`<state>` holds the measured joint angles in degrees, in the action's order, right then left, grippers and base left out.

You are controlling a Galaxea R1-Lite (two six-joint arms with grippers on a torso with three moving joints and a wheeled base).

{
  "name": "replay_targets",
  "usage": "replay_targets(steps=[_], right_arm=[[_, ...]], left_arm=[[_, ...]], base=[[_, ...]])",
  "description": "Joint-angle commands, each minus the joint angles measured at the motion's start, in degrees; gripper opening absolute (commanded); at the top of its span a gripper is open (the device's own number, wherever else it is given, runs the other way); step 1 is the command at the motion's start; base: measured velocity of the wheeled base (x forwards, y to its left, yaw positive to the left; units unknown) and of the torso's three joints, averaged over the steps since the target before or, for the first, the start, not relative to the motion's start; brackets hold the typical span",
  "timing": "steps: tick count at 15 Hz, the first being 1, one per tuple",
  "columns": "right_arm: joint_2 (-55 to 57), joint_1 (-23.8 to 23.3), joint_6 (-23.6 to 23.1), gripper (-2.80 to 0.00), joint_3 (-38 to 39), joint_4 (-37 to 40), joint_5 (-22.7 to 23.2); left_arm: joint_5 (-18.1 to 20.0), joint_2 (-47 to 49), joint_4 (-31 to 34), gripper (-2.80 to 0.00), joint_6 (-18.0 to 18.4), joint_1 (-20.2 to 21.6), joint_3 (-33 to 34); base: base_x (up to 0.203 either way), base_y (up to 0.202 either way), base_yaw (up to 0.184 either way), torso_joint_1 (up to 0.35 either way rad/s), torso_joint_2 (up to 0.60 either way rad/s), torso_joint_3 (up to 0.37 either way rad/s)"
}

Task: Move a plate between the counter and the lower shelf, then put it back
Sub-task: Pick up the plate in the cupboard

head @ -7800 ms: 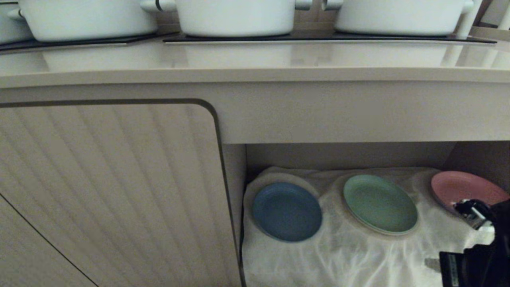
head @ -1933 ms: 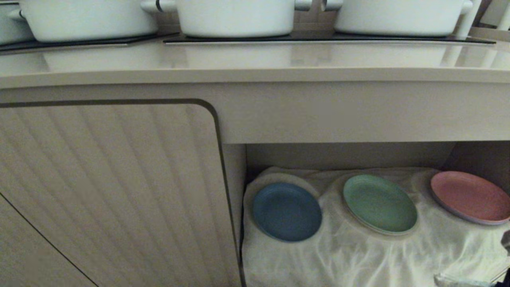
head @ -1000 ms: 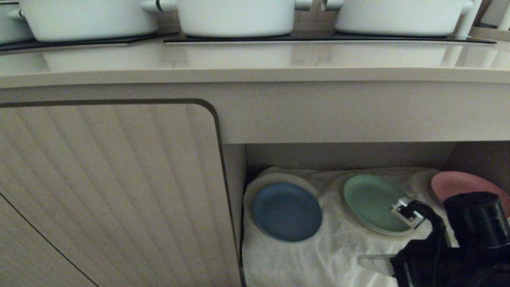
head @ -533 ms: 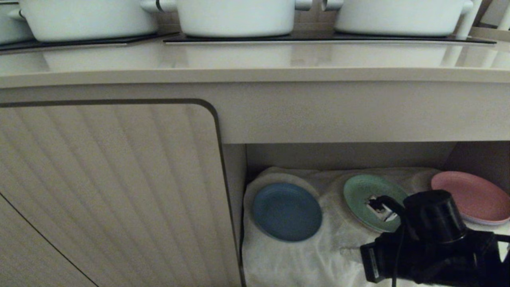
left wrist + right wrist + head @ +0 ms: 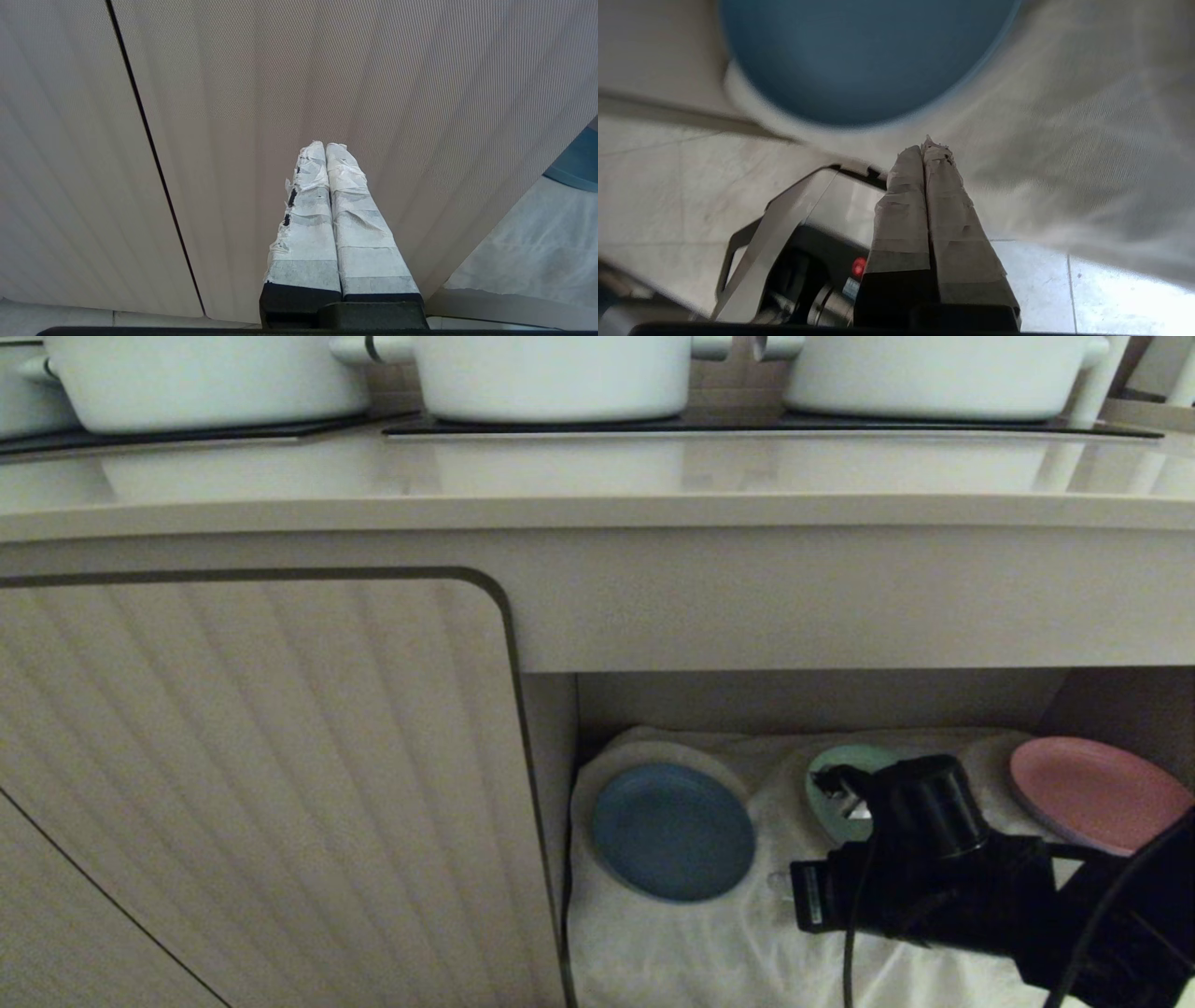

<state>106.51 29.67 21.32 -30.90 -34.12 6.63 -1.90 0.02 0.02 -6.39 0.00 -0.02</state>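
Blue plate [image 5: 672,831] flat on cloth [image 5: 747,952], left of green plate [image 5: 834,779]; prob light, stiff, matte; grab near rim edge; right gripper [image 5: 927,149] shut, empty, just short of blue plate; left gripper [image 5: 325,147] shut, parked by cabinet door [image 5: 233,93].

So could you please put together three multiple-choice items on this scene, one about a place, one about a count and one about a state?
1. Where does the blue plate lie?
A. on the counter
B. on the lower shelf's white cloth
C. inside a pot

2. How many small coloured plates are on the shelf?
A. one
B. three
C. five

3. How do the right gripper's fingers stand?
A. pressed together, empty
B. wide open
C. clamped on the plate

Answers: 1 B, it rests at the cloth's left end; 2 B, blue, green plate and pink plate; 3 A, the taped tips meet, short of the plate.
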Motion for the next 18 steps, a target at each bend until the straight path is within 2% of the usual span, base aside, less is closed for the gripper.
replay_targets(steps=[1, 3, 4, 9, 18], right_arm=[[3.61, -0.47, 0.12, -2.8, -2.46, -0.07, -0.28], [4.61, -1.25, 0.19, -2.8, -4.35, 0.19, -0.31], [5.05, -1.87, 0.21, 0.0, -5.21, 0.18, -0.31], [7.56, -3.98, 0.25, 0.0, -8.69, 0.46, -0.32], [11.14, -3.74, 0.3, 0.0, -12.11, 0.46, -0.28]], left_arm=[[-0.03, -0.02, -0.02, -2.8, -0.11, 0.0, -0.04], [-0.03, -0.02, -0.02, -2.8, -0.02, 0.0, -0.06], [-0.03, -0.02, -0.02, -2.8, -0.11, 0.0, 0.02], [-0.03, -0.02, -0.02, -2.8, -0.11, 0.0, 0.01], [-0.03, -0.02, -0.02, -2.8, -0.11, 0.0, -0.06]], base=[[0.0, 0.0, 0.0, 0.0, 0.0, 0.0], [0.0, 0.0, 0.0, 0.0, 0.0, 0.0], [0.0, 0.0, 0.0, 0.0, 0.0, 0.0], [0.0, 0.0, 0.0, 0.0, 0.0, 0.0], [0.0, 0.0, 0.0, 0.0, 0.0, 0.0]])
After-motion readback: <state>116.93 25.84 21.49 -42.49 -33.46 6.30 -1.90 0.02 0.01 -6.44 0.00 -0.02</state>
